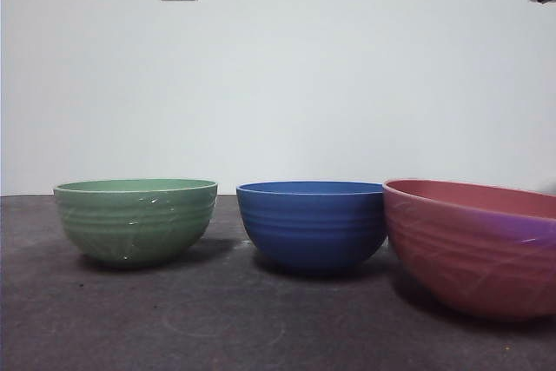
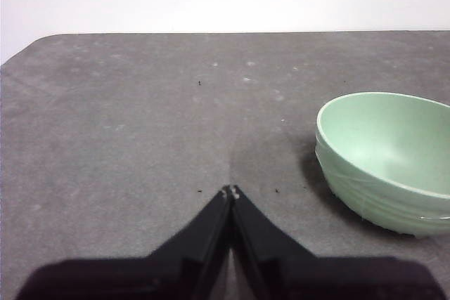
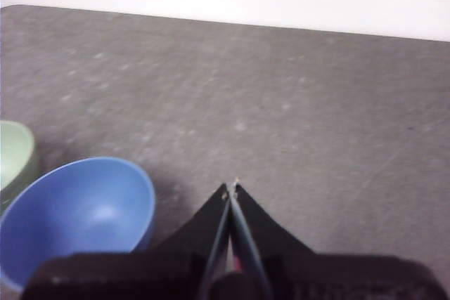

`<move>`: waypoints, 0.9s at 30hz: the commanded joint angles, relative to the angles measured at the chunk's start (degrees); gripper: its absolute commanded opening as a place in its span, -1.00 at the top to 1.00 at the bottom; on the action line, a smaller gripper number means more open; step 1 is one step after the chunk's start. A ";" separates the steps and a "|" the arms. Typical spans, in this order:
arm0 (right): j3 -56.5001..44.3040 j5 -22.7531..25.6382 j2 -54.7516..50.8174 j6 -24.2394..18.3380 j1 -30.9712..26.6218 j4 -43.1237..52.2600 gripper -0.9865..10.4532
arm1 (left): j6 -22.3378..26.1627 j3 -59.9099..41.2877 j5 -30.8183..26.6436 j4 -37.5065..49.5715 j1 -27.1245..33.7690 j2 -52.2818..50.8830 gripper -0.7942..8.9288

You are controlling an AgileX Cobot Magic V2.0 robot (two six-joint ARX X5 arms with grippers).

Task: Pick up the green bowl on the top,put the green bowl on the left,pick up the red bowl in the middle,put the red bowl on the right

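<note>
Both bowls sitting placed: green bowl (image 1: 135, 220) beside left claw (image 2: 230, 191), red bowl (image 1: 473, 245) under right claw (image 3: 231, 187). Claws pressed together, empty; withdraw clear.

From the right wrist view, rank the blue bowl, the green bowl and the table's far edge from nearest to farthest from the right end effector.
1. Blue bowl, right beside the right end effector.
2. Green bowl, beyond the blue one.
3. Table's far edge, farthest.
</note>
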 commanded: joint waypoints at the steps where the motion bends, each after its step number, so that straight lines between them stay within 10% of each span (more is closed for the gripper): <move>1: -0.52 2.97 -2.69 -1.51 -0.04 -1.22 0.83 | -0.33 -0.90 -0.07 0.09 0.17 -0.04 0.84; 5: -1.68 3.43 -10.27 -2.69 -2.21 -5.75 0.83 | -0.33 -0.90 -0.07 0.09 0.17 -0.04 0.84; 16: -27.98 -13.79 -31.61 -3.06 -12.57 8.92 0.83 | -0.33 -0.90 -0.07 0.09 0.17 -0.04 0.84; 27: -37.18 -13.42 -36.83 -1.81 -12.68 9.11 0.83 | -0.33 -0.90 -0.07 0.09 0.17 -0.04 0.84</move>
